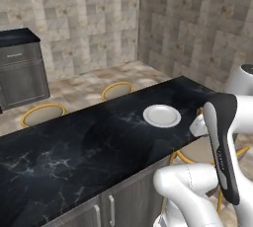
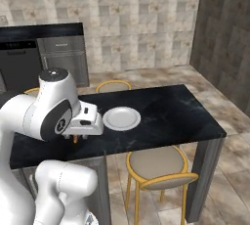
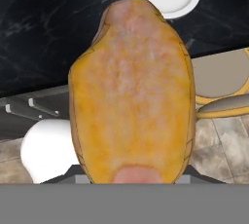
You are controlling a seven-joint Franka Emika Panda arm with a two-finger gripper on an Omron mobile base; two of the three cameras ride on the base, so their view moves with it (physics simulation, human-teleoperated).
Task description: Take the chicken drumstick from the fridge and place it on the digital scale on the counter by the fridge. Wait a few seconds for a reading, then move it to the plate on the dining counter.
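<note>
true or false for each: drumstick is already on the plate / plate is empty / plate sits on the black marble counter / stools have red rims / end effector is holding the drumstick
1. The chicken drumstick is already on the plate. False: it is off the plate, up close in the hand view.
2. The plate is empty. True.
3. The plate sits on the black marble dining counter. True.
4. The stools have red rims. False: the rims are yellow.
5. The end effector holds the drumstick. True.
</note>
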